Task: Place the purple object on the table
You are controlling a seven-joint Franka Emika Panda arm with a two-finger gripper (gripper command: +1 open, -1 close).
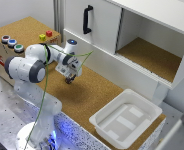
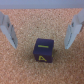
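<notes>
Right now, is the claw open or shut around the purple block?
Open. In the wrist view the claw has its fingers spread either side of the purple block, which sits on the cork table, untouched.

The only markings I can make out in the wrist view are on the purple object [image 2: 43, 51], lying on the table [image 2: 30, 70]. Its top face carries a short yellow bar; the face below that bar bears a yellow triangle-like sign, perhaps a letter "A", too blurred to be sure. In the exterior view, the cork-topped box [image 1: 22, 37] has a small red mark [image 1: 1, 62] on its front, near the arm's shoulder, unreadable.
</notes>
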